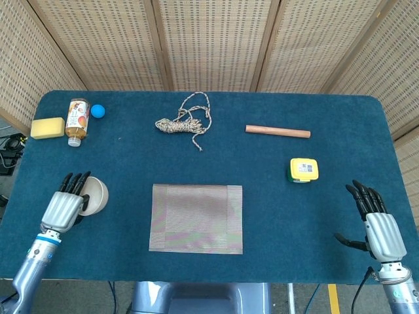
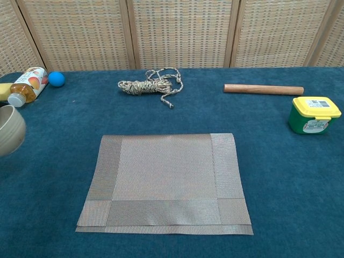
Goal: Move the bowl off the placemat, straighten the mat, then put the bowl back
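While the left hand [image 1: 63, 208] sits at the table's 8 o'clock edge, here's how the rest lies:

Left hand: fingers wrapped round the bowl [image 1: 93, 195], grasping it; the bowl looks tipped, mouth facing sideways. Hand itself shows only in the head view; chest view catches just the bowl at its left edge.

Bowl: cream-coloured, off the mat, well apart from it at the mat's 9 o'clock.

Placemat [image 1: 196, 218]: grey woven, lying flat near the table's 6 o'clock, nothing on it. Edges approx. square to the table front in the head view. In the chest view a second layer peeks out along the near edge.

Right hand [image 1: 378, 224]: at the table's 4 o'clock, released, fingers spread & pointing away from the robot, thumb out to the side, holding nothing. Well apart from the mat.

Yellow-lidded tub [image 1: 303, 170]: green body, at 11 o'clock from the right hand, approx. 2 o'clock from the mat.

Wooden stick [image 1: 277, 131]: lying crosswise, farther back, at 12 o'clock from the tub.

Rope bundle [image 1: 185, 122]: loosely coiled, at the table's 12 o'clock.

Far-left corner, 10 o'clock: bottle [image 1: 77, 122] lying on its side, blue ball [image 1: 97, 111] just beside it, yellow sponge [image 1: 48, 127] on its other side.

Table [image 1: 131, 163]: blue cloth top.
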You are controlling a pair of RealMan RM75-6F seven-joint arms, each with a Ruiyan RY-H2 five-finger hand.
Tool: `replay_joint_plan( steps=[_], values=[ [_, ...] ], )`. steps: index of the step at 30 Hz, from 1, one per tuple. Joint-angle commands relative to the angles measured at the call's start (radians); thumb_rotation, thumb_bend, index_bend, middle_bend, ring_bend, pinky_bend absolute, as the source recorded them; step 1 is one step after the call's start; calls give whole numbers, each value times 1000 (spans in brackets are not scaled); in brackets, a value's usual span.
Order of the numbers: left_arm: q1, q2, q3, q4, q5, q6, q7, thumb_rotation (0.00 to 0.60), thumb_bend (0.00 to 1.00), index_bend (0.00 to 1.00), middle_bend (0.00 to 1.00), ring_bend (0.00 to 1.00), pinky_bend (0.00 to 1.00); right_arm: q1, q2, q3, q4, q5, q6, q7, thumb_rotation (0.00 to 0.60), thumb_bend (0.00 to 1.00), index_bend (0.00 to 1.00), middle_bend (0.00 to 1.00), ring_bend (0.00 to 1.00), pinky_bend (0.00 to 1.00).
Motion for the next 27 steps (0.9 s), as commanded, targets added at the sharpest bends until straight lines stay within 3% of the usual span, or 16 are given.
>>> replay_joint_plan(
  steps=[1, 12, 17, 27],
  values=[
    [29, -6, 20, 49, 1, 8, -46, 600, 481, 693, 0, 0, 0, 0, -1, 1, 0, 4, -2, -1, 600, 150, 0, 0, 0, 0],
    [50, -24, 42, 133, 10, -25, -85, 600, 463, 617, 0, 0, 0, -1, 3, 3, -1, 3, 6, 13, 600, 150, 0, 0, 0, 0],
    [50, -24, 37, 135, -14, -64, -53, 600, 455, 516, 0, 0, 0, -1, 3, 3, -1, 2, 6, 21, 600, 150, 0, 0, 0, 0],
    [63, 4, 14, 81, -50, -74, -34, 600, 212, 232, 0, 0, 0, -3, 4, 4, 0, -4, 17, 32, 600, 150, 0, 0, 0, 0]
  ],
)
